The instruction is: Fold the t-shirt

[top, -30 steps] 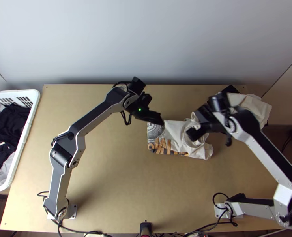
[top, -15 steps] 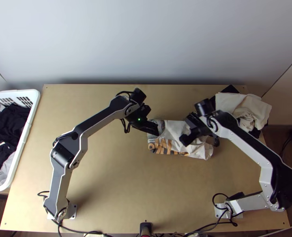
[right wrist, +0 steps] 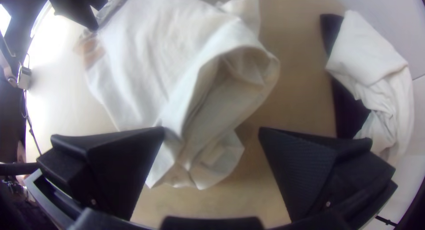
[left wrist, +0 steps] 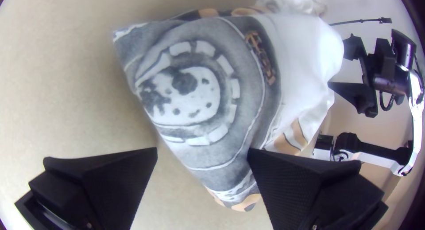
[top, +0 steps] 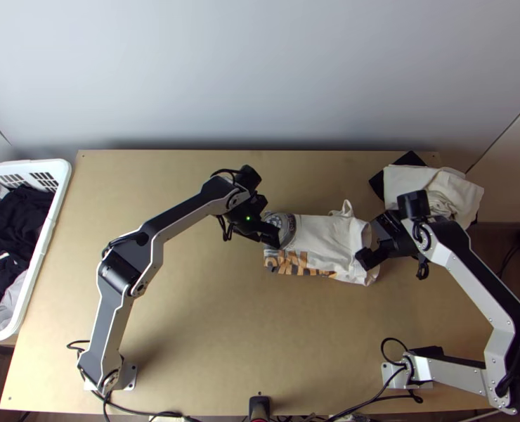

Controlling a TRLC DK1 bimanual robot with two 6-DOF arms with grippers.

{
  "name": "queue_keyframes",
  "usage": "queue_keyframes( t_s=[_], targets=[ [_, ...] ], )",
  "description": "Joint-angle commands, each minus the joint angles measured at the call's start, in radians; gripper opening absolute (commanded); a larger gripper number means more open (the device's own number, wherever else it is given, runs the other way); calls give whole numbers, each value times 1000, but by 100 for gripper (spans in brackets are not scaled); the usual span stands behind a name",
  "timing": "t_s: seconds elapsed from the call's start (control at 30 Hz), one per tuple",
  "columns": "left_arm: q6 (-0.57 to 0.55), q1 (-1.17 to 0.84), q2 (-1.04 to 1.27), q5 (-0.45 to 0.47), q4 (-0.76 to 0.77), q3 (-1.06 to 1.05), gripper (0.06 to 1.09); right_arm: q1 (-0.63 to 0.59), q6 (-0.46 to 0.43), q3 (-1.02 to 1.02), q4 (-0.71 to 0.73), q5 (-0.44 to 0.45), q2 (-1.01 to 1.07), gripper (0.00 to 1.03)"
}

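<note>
My left gripper is over the left end of the white t-shirt, which lies as a compact folded bundle with grey and orange print. My right gripper is at the bundle's right end. In the left wrist view my left gripper stands open, one finger over the printed corner of the t-shirt. The right wrist view has my right gripper open too, around the loose, gaping right end of the t-shirt, its layers bunched between the fingers.
At the table's back right, other folded cream cloth lies on a black cloth. A white basket with dark and grey clothes stands off the table's left side. Bare table lies in front of the bundle.
My left gripper has come nearer the camera's side, over the bundle's left end. My right gripper first went left over the bundle, then back right to its end, uncovering the middle.
</note>
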Motion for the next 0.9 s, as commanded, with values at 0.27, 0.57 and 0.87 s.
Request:
queue_keyframes(
  t_s=[0.27, 0.57, 0.87],
  targets=[
    [4, 2, -28, -22, -20, 55, 105, -34, 22, 31, 5, -25, -66, 99],
    [6, 19, -195, -22, -34, 104, 105, 151, -19, 143, -58, -28, -158, 99],
    [18, 62, -319, -47, -71, 55, 105, 470, -139, -59, 174, 165, -166, 99]
  ],
)
